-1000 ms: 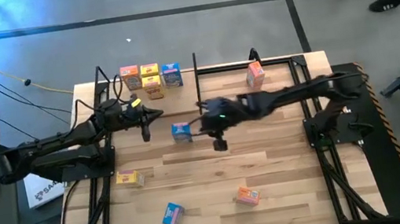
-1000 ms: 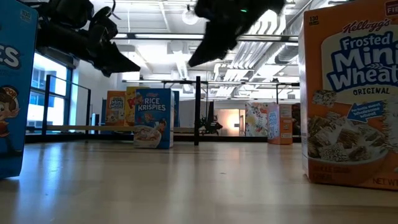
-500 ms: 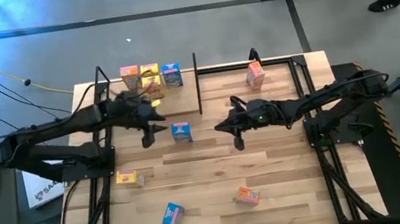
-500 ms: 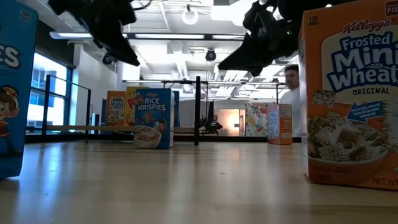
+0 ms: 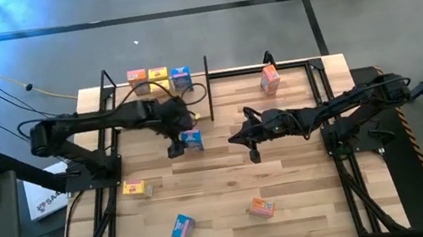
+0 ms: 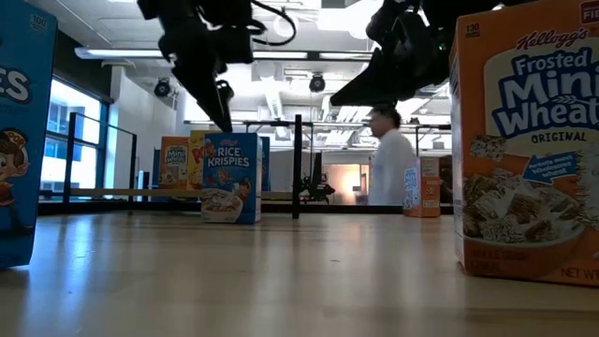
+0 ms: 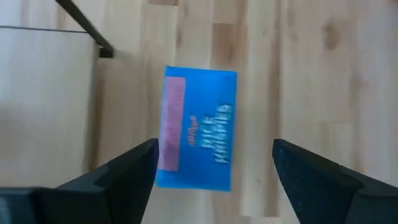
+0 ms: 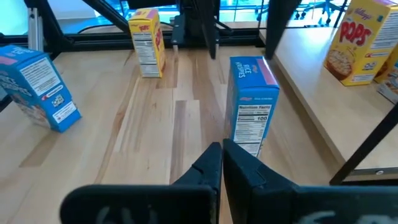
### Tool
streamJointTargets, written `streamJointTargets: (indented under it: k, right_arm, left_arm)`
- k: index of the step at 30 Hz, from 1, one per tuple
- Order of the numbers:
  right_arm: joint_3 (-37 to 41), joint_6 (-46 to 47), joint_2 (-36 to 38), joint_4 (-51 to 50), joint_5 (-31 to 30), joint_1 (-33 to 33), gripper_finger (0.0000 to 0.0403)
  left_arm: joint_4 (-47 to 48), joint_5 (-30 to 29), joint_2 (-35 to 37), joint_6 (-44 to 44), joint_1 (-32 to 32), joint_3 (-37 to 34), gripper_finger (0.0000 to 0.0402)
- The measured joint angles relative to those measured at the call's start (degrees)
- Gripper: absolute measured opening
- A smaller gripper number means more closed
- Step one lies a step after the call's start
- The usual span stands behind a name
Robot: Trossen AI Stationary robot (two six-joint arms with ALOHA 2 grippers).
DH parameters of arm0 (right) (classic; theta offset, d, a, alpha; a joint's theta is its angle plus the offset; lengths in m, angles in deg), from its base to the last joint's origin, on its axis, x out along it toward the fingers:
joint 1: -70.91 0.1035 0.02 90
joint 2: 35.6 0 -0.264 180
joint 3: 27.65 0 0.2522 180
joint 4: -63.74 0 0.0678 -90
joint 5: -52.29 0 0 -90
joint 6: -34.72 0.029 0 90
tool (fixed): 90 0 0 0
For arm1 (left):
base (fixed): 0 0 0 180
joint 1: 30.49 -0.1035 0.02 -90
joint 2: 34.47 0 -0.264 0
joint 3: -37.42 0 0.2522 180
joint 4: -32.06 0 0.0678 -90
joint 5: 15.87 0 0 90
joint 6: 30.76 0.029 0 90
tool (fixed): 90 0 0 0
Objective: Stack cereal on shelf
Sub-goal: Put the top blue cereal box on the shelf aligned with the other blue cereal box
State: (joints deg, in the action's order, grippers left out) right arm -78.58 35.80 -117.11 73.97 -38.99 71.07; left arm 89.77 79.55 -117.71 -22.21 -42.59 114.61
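The left gripper [image 7: 211, 168] hangs wide open and empty above the upright blue Rice Krispies box [image 7: 198, 127], fingers straddling it for a top grasp. The right gripper [image 8: 222, 163], closed and empty, waits mid-table.

Four cereal boxes [image 5: 159, 80] stand in the shelf [image 5: 127, 106] at far left. One box [image 5: 191, 140] stands mid-table beneath the left gripper [image 5: 175, 148]; the right gripper [image 5: 254, 155] hangs to its right.
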Motion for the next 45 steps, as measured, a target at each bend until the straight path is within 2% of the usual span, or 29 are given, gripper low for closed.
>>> streamJointTargets:
  k: [3,11,23,31,40,45]
  right_arm:
    - [0.0,-0.42,-0.02,-0.26,-0.02,0.0,0.0005]
    - [0.0,-1.09,-0.02,-0.65,-0.02,0.0,0.0005]
    - [0.0,-1.09,-0.02,-1.11,-0.02,0.0,0.0005]
    - [0.0,-1.09,-0.04,-1.52,-0.02,0.0,0.0005]
    - [0.0,-1.09,-0.04,-1.74,-0.02,0.0,0.0005]
    - [-0.02,-1.09,-0.07,-2.03,-0.02,0.0,0.0005]
  left_arm:
    - [-0.58,-3.35,-1.95,1.23,0.33,0.21,0.031]
    - [-0.5,-2.92,-4.56,2.22,0.4,0.21,0.0307]
    - [-2.54,-2.76,-6.02,3.62,0.9,0.16,0.0226]
    - [-2.96,-0.34,-5.86,5.59,0.82,0.18,0.0192]
    - [-2.53,0.05,-3.24,7.19,-0.54,0.25,0.0186]
    - [3.89,-0.18,-2.07,10.04,-2.23,4.46,0.0186]
